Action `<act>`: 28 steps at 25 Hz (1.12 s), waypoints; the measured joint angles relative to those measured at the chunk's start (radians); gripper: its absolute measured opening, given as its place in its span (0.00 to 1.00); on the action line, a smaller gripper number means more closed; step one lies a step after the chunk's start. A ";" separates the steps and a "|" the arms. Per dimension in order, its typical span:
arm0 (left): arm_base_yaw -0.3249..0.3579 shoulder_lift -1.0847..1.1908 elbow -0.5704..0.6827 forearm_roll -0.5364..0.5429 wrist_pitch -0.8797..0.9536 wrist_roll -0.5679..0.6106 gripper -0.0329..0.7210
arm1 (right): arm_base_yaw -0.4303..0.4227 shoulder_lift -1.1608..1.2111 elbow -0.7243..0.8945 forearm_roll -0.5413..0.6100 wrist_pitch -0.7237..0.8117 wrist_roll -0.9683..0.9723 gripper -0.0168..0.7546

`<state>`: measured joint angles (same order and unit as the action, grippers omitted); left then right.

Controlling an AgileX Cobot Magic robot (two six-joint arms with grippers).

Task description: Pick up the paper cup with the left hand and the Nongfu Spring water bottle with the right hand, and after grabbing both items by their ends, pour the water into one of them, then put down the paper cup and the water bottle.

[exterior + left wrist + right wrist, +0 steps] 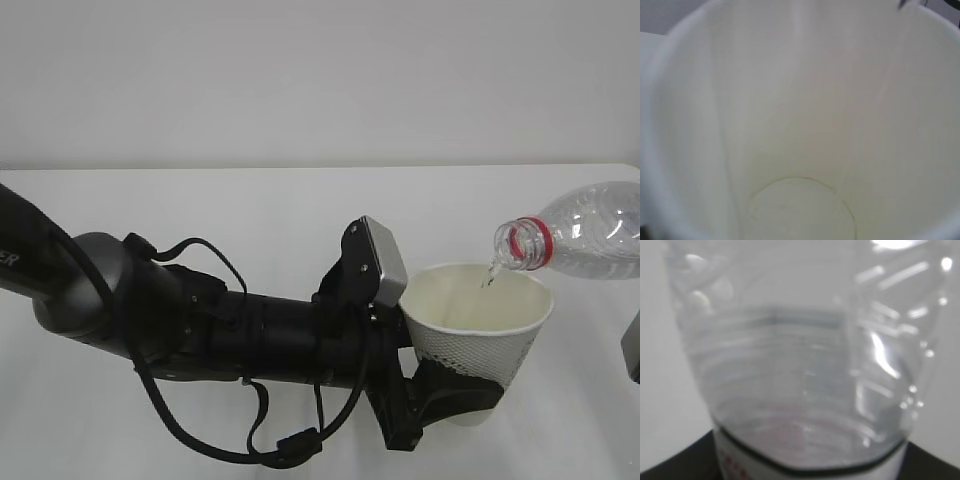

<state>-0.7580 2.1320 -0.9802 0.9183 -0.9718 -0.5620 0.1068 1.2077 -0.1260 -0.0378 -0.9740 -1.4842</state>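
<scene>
The white paper cup (pixel 480 320) hangs upright above the table, and my left gripper (pixel 450 395) is shut on its lower end. In the left wrist view the cup's cream inside (pixel 800 125) fills the frame and hides the fingers. The clear Nongfu Spring water bottle (pixel 590 232) comes in from the right, lying almost level, with its red neck ring and open mouth over the cup's far rim. A thin stream of water (pixel 489 272) falls into the cup. The right wrist view shows the bottle (pixel 800 365) close up, with my right gripper (pixel 805 472) shut on it by the label.
The white table (pixel 250 210) runs back to a plain white wall. My left arm, with its looping cables (pixel 200 330), lies low across the front left. A grey piece (pixel 632 345) shows at the right edge.
</scene>
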 joint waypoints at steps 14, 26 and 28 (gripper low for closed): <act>0.000 0.000 0.000 0.000 0.000 0.000 0.69 | 0.000 0.000 0.000 0.000 0.000 0.000 0.53; 0.000 0.000 0.000 0.004 0.000 0.000 0.69 | 0.000 0.000 0.000 0.000 0.000 0.000 0.53; 0.000 0.000 0.000 0.004 0.000 0.000 0.69 | 0.000 0.000 0.000 0.000 0.000 0.000 0.53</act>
<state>-0.7580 2.1320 -0.9802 0.9219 -0.9718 -0.5620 0.1068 1.2077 -0.1260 -0.0378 -0.9740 -1.4846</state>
